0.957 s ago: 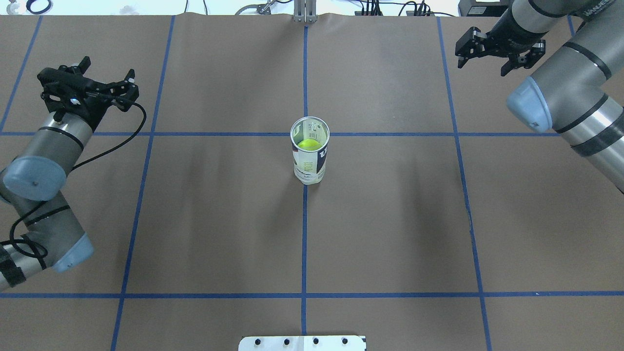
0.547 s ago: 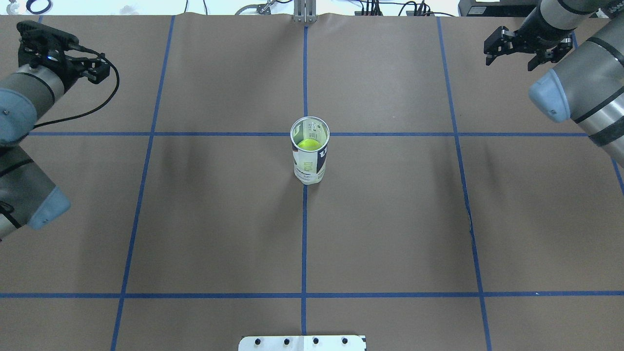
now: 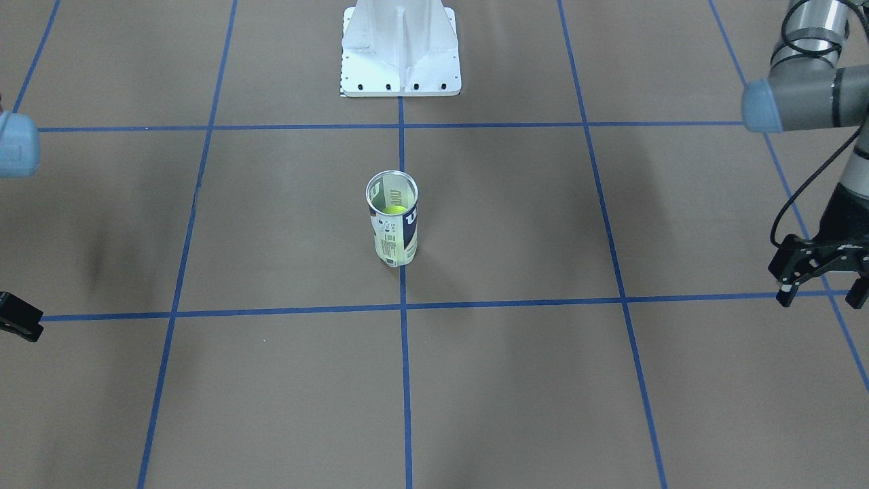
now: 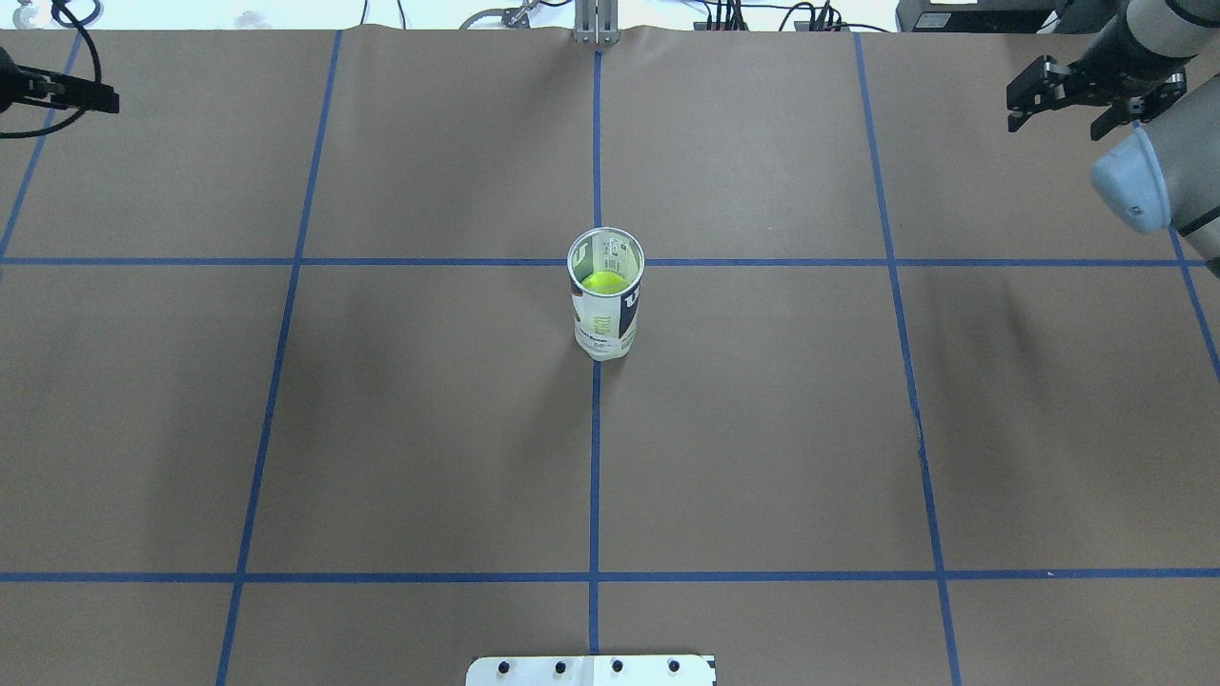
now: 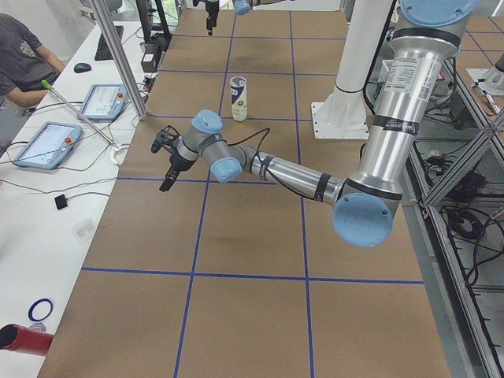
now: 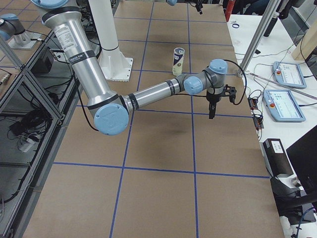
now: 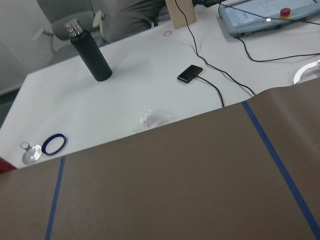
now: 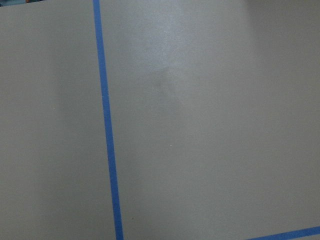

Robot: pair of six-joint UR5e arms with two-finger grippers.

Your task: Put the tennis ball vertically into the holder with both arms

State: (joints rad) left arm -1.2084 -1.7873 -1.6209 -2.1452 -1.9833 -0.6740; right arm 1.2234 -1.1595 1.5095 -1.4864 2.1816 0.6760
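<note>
Both released: my left tool [image 3: 821, 288] and right tool [image 4: 1058, 112] hang empty; ball [image 4: 602, 282] sits in holder [image 4: 604, 324], looks done, so just park.

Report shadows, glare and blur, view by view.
Overhead exterior: faint soft shadows streak the brown paper table cover; far white edge washed out. Front-facing: a darker shadow smudge at the view's left. Right wrist: soft, featureless but for blue tape line. Left wrist: mildly blurred.

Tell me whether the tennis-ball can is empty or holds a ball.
Not empty: a yellow-green ball sits inside the upright holder, visible through its open top in the overhead and front views.
</note>
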